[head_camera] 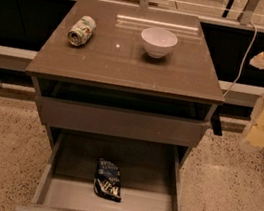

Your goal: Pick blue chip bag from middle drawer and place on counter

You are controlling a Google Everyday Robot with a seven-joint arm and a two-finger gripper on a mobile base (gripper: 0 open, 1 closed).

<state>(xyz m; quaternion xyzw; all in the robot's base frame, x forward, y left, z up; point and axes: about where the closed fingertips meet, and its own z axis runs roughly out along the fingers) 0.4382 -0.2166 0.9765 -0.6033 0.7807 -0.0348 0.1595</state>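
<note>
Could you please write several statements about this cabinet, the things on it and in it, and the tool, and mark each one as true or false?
1. The blue chip bag lies inside the open middle drawer. True.
2. The white bowl stands in the drawer. False: it stands on the counter.
3. The drink can lies on its side on the counter. True.
4. The tool is on the bag. False: it is at the right edge of the view, beside the counter, far from the bag.
5. The can touches the bowl. False: they are apart.
</note>
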